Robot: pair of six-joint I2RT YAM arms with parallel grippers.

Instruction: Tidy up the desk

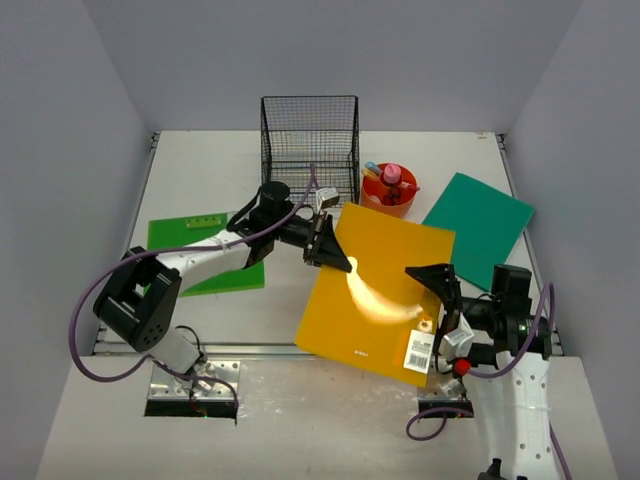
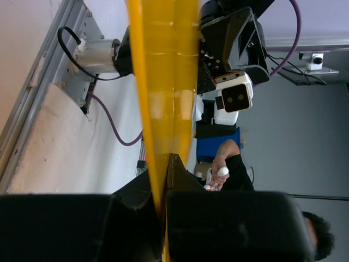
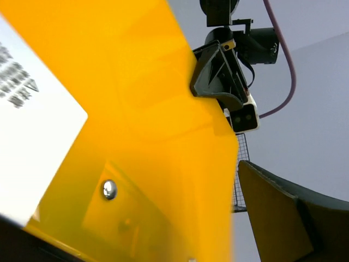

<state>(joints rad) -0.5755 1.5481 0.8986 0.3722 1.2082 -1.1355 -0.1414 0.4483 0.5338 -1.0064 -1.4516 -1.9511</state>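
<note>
Now the left gripper (image 1: 335,258) pinches the far left edge of the yellow folder (image 1: 385,275), raised above the white desk (image 1: 200,180) under both arms; the right gripper (image 1: 438,310) has its fingers spread wide around the middle of the right edge

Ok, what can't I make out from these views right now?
Top view: desk beneath the yellow folder, hidden by it.
Top view: items in the orange tray, too small to identify.
Right wrist view: the folder's white label, blurred and cut off by the left edge.
Left wrist view: folder edge-on only; left pincer fills the bottom.
</note>
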